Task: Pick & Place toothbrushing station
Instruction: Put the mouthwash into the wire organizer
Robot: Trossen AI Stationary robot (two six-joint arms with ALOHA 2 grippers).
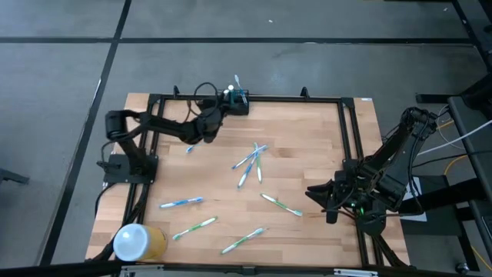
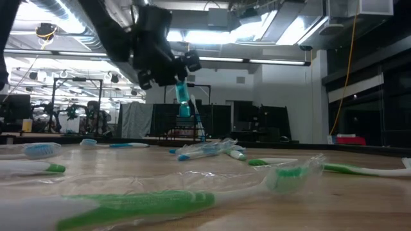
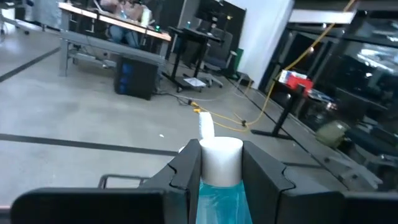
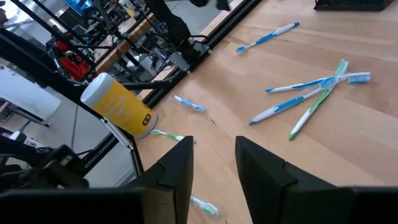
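My left jaws are pinched on the white cap of a translucent teal tube, holding it upright with the bristle head of a standing toothbrush showing behind it. In the high view the small black slotted holder rack sits just beyond and beside those jaws, at the far edge of the light wooden tabletop, so I judge I am at the insertion step. In the low view the tube hangs clear of the tabletop beneath the jaws.

To do this well, I would line the tube's lower end over a free slot before descending, keep the tube vertical so it does not catch the slot edge, and lower slowly; I cannot tell from here which slots are free. Only once the tube stands on its own would I release.

My right jaws stand spread and hold nothing, waiting above the tabletop's near right side. Ahead of them lie loose blue and green plastic toothbrushes in a crossed pile, with the white-and-yellow cylinder farther off at the tabletop's corner.
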